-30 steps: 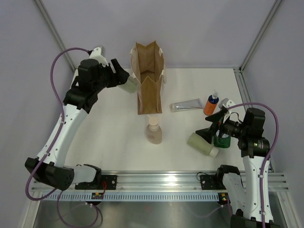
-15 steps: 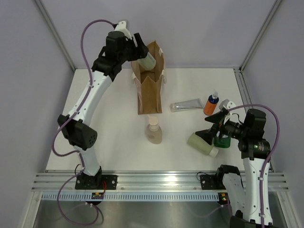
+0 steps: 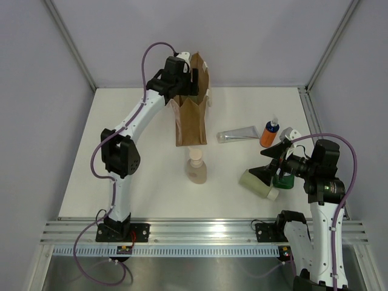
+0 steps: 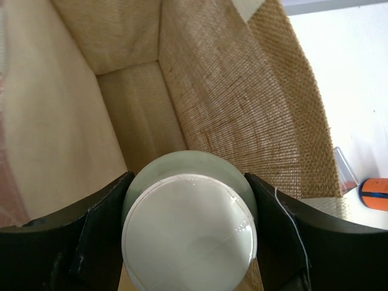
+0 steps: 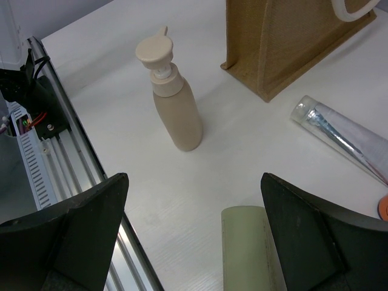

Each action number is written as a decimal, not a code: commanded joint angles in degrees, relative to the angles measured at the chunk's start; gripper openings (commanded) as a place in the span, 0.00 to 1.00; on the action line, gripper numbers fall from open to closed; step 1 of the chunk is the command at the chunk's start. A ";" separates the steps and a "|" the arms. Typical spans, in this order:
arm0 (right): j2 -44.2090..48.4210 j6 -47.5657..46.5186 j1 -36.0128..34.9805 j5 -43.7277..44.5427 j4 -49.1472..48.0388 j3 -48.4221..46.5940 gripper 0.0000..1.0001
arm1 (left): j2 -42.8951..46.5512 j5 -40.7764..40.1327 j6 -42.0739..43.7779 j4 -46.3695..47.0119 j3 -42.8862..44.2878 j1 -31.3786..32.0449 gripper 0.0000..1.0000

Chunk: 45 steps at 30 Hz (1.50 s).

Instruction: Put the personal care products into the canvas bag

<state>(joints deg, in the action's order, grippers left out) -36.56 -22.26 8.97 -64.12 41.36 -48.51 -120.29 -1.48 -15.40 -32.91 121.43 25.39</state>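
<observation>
Nearest the arm bases, the right fingers stand spread wide and empty over the lying pale green bottle, which rests on its side on the white surface. That smooth, rigid plastic cylinder is probably light and apt to roll or slip, so I would take it across the middle of the body rather than at the cap. The dark green bottle sits just beside it, half hidden under that wrist. To the left, the beige-pink bottle stands upright and apart, looking top-heavy under its pump head and best clasped low on the body. Farther back lie the silver tube, soft and likely to dent, and the orange bottle just beside its end. Farthest, the canvas bag stands open; its limp walls would likely tip if nudged. At its mouth the left fingers are clamped on either side of the held pale green bottle. The left wrist view shows that grip and the bag's woven inner walls beneath the bottle, while in the overhead view the wrist covers most of it. The right wrist view shows the pump head closely, yet only the overhead view shows the dark green bottle.
</observation>
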 commanded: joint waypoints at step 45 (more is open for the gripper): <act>-9.67 13.28 0.43 36.20 -6.82 -7.55 1.00 | 36.30 1.12 2.66 7.59 -17.24 0.19 0.99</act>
<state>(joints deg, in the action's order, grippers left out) -44.47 -15.14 9.10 -44.07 38.46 -51.20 -93.67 -1.41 -10.00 -26.02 111.33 26.13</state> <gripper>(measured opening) 0.993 0.985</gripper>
